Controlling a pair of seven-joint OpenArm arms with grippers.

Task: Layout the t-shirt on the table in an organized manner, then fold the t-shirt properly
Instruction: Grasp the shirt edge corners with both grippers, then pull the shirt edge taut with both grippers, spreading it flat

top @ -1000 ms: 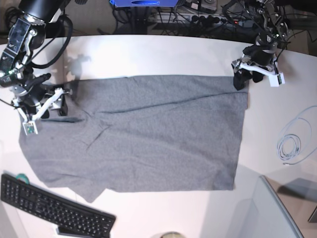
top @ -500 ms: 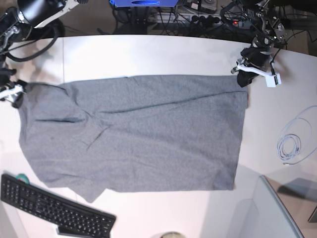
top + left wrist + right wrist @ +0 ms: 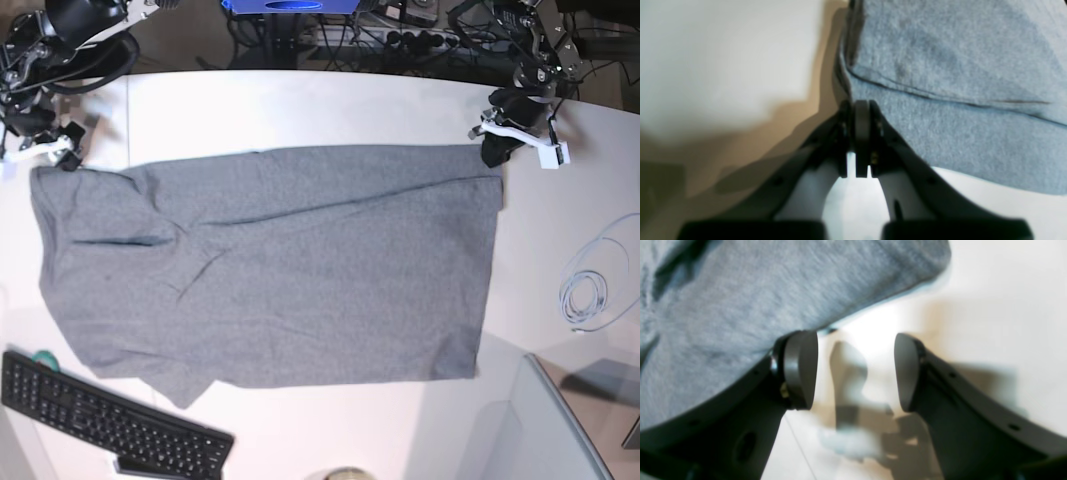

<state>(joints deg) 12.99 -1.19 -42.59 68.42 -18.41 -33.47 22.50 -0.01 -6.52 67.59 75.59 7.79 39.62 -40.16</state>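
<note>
The heather-grey t-shirt (image 3: 280,260) lies spread flat across the white table (image 3: 300,110). My left gripper (image 3: 493,152) sits at the shirt's far right corner. In the left wrist view this gripper (image 3: 857,106) is shut, with the edge of the grey fabric (image 3: 957,83) pinched at its tips. My right gripper (image 3: 62,158) hovers at the shirt's far left corner. In the right wrist view it (image 3: 855,370) stands open over bare table, and the cloth (image 3: 740,290) lies behind its left finger (image 3: 800,370), not between the jaws.
A black keyboard (image 3: 110,425) lies at the near left, just below the shirt's hem. A coiled white cable (image 3: 585,295) rests at the right. A grey panel (image 3: 560,430) fills the near right corner. Cables and gear crowd the far edge.
The left gripper has shut at the shirt's far right corner. The right arm swung toward the far edge and came lower, and the shirt's left side now reaches further left.
</note>
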